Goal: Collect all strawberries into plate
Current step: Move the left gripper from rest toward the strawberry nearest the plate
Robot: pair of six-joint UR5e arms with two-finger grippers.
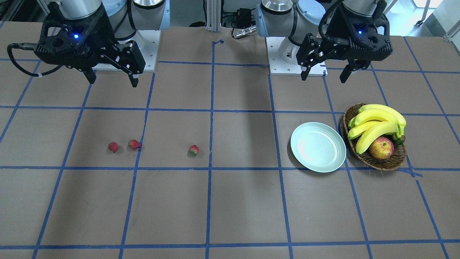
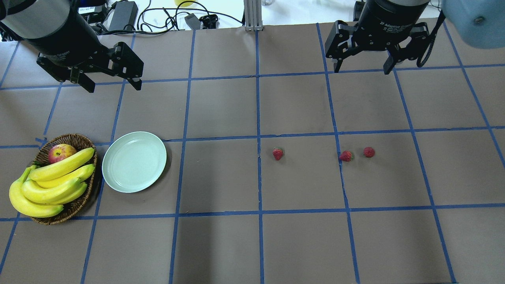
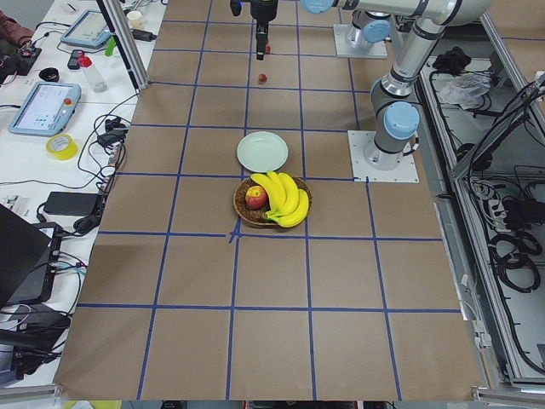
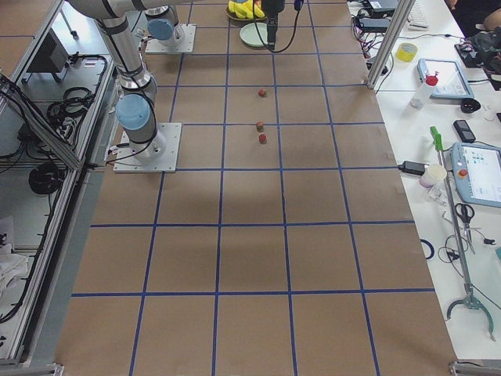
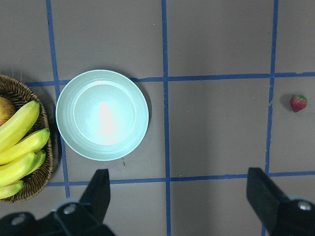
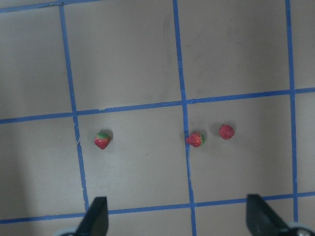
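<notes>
The left gripper hangs above the worktop with its fingers spread wide and nothing between them. The right gripper hangs the same way, wide and empty. White print on its body reads "2F Adaptive Gripper"; the finer lines under that are too small to read.

Out from the left gripper, away from the robot's base, the plate lies flat and bare. Just beside it, on the side away from the right gripper, stands a basket with bananas and an apple.

Straight out from the right gripper lie two of the strawberries, close together but apart, one just beside a line of blue tape. A third strawberry lies off toward the left gripper's side, well apart from the plate. All three rest on the worktop.
</notes>
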